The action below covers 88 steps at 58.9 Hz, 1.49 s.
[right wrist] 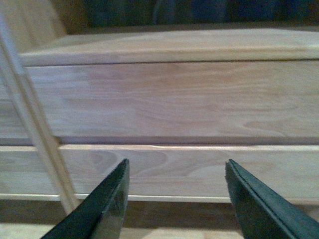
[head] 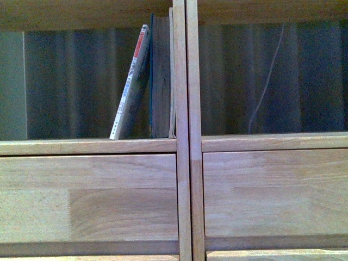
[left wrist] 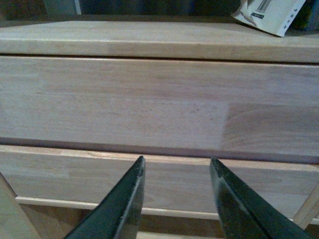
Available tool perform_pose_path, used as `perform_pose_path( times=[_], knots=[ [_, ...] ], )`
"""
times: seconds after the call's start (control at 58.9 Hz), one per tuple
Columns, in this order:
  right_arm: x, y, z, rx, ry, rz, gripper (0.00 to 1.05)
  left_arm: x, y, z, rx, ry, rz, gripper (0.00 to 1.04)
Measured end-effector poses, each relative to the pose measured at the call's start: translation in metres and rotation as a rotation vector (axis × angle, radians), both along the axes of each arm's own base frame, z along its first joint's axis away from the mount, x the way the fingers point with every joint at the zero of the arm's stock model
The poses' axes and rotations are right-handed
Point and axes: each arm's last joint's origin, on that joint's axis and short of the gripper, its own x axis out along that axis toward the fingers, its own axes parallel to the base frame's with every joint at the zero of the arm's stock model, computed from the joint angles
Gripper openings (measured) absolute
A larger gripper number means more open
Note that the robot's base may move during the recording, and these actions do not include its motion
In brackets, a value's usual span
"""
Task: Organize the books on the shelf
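In the front view the thin white paperback (head: 130,87) leans to the right against the thicker green book (head: 161,76), which stands upright against the right wall of the left compartment of the wooden shelf (head: 182,141). Neither arm shows in the front view. My left gripper (left wrist: 177,167) is open and empty, low in front of the drawer fronts; the paperback's lower corner (left wrist: 269,15) shows on the shelf board above. My right gripper (right wrist: 177,169) is open and empty, facing the drawer fronts of the right column.
The right compartment (head: 272,76) holds no books; a thin pale cord (head: 266,81) hangs behind it. Dark curtain-like folds show behind the backless shelf. Two drawer fronts (head: 89,198) sit under each compartment. A vertical post (right wrist: 35,124) stands beside the right gripper.
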Motion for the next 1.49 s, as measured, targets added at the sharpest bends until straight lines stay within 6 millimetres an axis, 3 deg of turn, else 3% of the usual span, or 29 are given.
perform_pose_path(
  times=[0.102,0.306,0.458,0.849,1.494],
  knots=[
    [-0.001,0.006,-0.017,-0.011,0.009,0.044,0.37,-0.007,0.008,-0.015,0.0,0.007,-0.011,0.03],
    [-0.005,0.007,-0.044,-0.016,0.008,0.039,0.03,-0.02,0.012,-0.037,-0.001,0.01,0.005,0.03],
    [-0.015,0.007,-0.059,-0.02,0.009,0.039,0.03,-0.028,0.012,-0.049,-0.001,0.005,0.005,0.03],
    [-0.015,0.007,-0.083,-0.02,0.011,0.04,0.03,-0.043,0.012,-0.068,-0.001,0.004,0.005,0.03],
    [-0.016,0.007,-0.101,-0.02,-0.002,0.039,0.03,-0.056,0.012,-0.082,-0.001,-0.008,0.005,0.03]
  ],
)
